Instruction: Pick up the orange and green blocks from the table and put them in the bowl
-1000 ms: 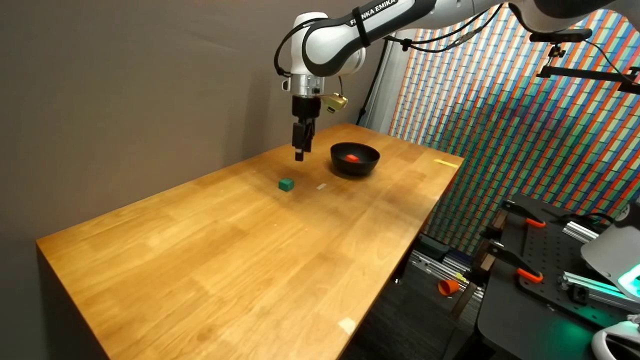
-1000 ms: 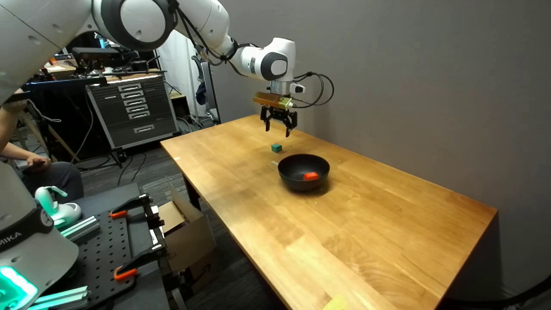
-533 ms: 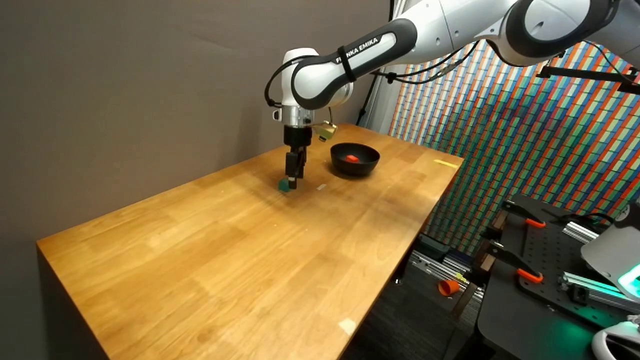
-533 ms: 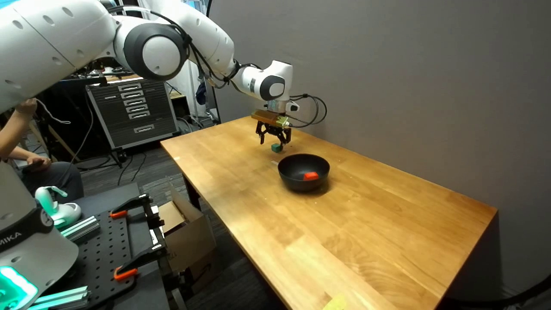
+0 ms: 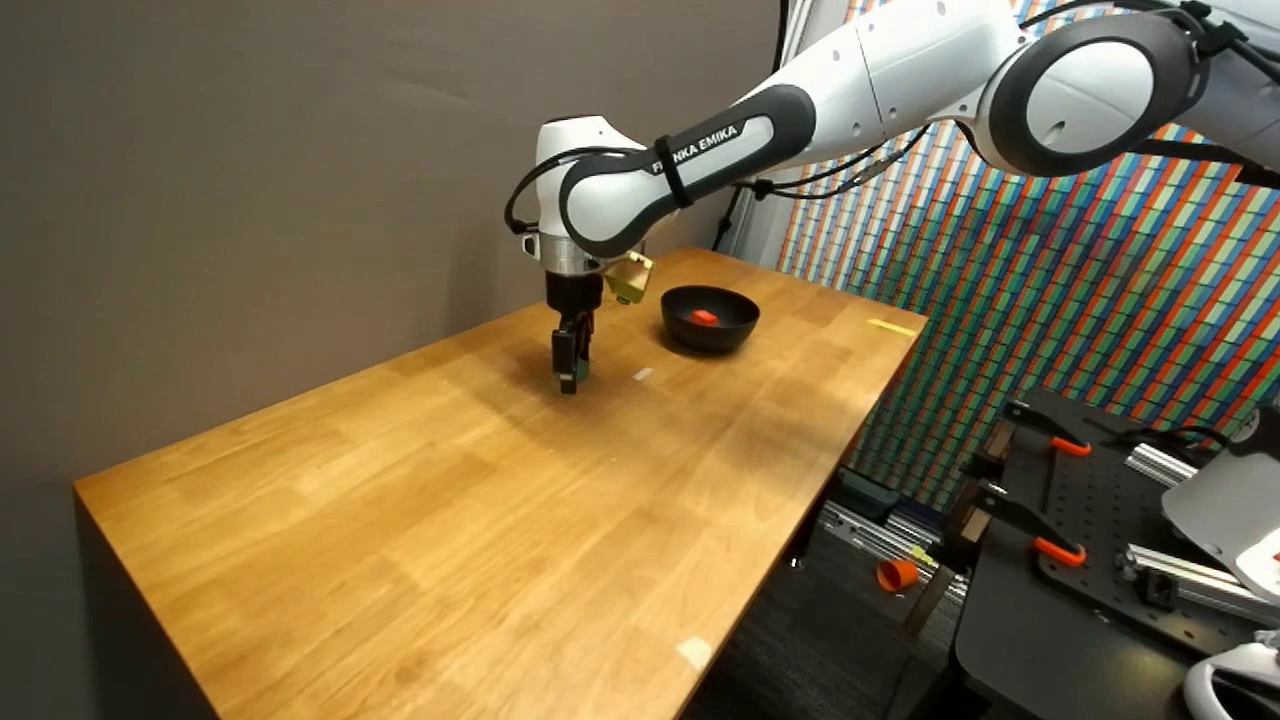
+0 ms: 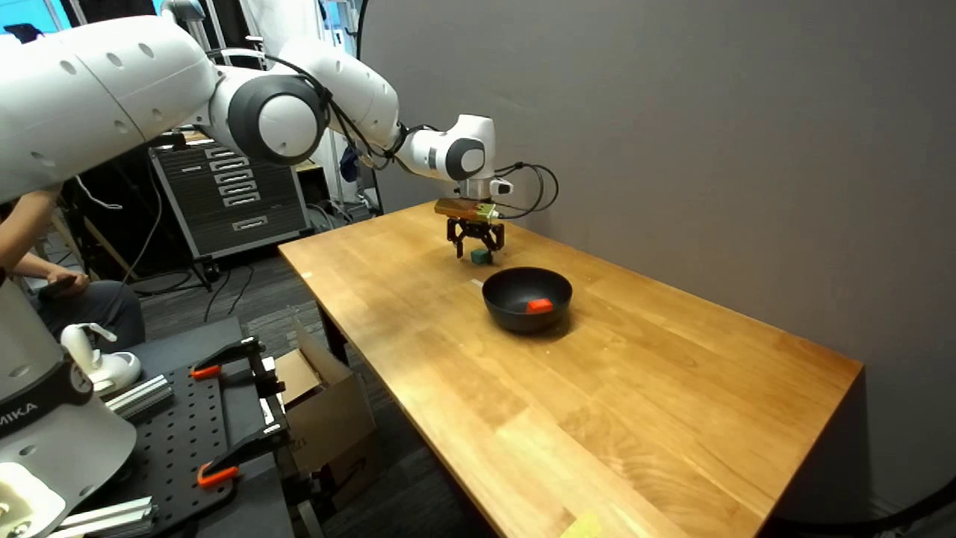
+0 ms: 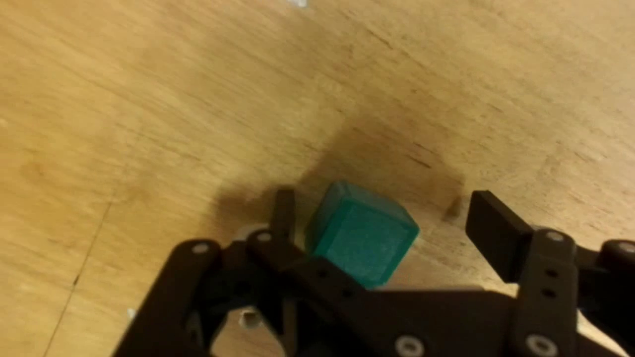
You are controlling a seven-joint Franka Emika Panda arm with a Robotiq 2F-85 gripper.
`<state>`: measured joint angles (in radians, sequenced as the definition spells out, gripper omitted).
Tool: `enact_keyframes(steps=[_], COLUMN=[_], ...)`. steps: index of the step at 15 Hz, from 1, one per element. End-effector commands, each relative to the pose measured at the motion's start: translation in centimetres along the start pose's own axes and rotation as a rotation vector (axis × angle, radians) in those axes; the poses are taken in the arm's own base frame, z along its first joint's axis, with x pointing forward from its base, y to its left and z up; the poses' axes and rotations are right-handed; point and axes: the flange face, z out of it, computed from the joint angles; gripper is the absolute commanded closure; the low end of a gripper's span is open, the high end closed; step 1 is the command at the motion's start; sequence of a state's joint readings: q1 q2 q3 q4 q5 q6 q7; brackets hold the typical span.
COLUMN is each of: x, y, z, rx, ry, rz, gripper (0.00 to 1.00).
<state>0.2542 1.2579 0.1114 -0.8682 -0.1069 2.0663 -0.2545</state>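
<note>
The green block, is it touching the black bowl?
Apart. In an exterior view, a strip of wooden table shows between the green block and the black bowl's rim.

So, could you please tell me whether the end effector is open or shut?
Open: in the wrist view, its fingers stand apart, and tabletop shows between one finger and the green block.

Gray wall [image 6: 687, 149], dark floor [image 6: 269, 291].
Multicolored gridded backdrop [image 5: 1000, 300] shows in an exterior view; drawer cabinet [image 6: 239, 211] stands on floor.
</note>
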Motion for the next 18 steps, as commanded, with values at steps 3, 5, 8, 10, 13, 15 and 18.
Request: enact_keyframes(steps=[3, 5, 8, 10, 13, 15, 18], x=[1.3, 1.0, -0.2, -1.7, -4.1, -5.8, -8.5], y=[-0.5, 0.0, 2.1, 4.0, 6.1, 7.0, 8.5], z=[-0.4, -1.3, -2.9, -4.6, -7.8, -10.1, -12.3], rx=[-0.123, -0.145, -0.212, -0.236, -0.223, -0.179, -0.133], ry=[-0.005, -0.026, -0.086, -0.15, -0.236, -0.267, -0.27], rz=[0.035, 0.063, 0.116, 0.155, 0.209, 0.233, 0.302], gripper=[0.58, 0.73, 0.84, 0.84, 0.83, 0.84, 0.83])
